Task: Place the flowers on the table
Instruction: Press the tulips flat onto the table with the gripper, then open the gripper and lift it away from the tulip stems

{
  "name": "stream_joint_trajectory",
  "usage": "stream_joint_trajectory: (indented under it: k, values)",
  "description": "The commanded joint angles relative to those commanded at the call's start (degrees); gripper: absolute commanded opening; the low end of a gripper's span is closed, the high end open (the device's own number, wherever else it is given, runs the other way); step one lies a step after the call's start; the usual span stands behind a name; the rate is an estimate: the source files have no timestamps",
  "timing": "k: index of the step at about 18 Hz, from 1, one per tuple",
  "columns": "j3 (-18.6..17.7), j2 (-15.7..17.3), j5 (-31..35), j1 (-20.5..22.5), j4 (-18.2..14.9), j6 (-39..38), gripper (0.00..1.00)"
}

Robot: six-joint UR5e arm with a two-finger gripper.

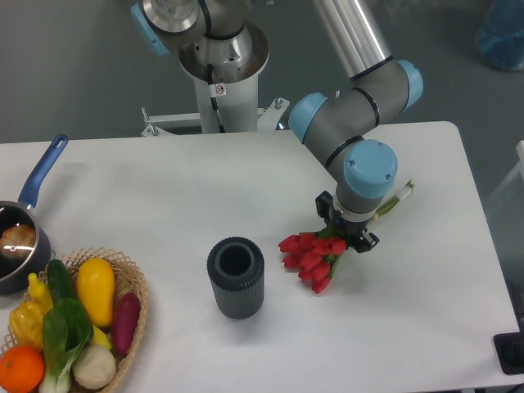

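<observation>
Nearly done | flowers (313, 255) low over or on desk (164, 188), right of vase (236, 277) | claw (350, 232) grasping stems | left: release, confirm contact, can't tell

Bright, even light falls from overhead onto the table (164, 188). Shadows are soft and short. The picture is sharp, with little glare.

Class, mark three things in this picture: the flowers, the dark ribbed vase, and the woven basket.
flowers (311, 254), fixed camera, on the red tulip heads.
vase (236, 288), fixed camera, on its ribbed side wall.
basket (137, 288), fixed camera, on its woven right rim.
</observation>
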Motion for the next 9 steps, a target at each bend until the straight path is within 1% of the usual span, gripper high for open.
stream_joint_trajectory:
  k: [1,3,4,5,6,9]
  values:
    - [0.0,0.0,0.0,0.0,0.0,0.0,0.62]
    - [0.1,0.0,0.0,-0.2,0.0,0.1,0.68]
    - [0.1,0.0,0.0,-0.3,0.0,0.1,0.69]
    - [0.1,0.1,0.0,-0.2,0.0,0.3,0.73]
    - [0.2,0.1,0.0,-0.2,0.1,0.4,0.81]
    - [0.5,0.6,0.2,0.1,0.0,0.7,1.00]
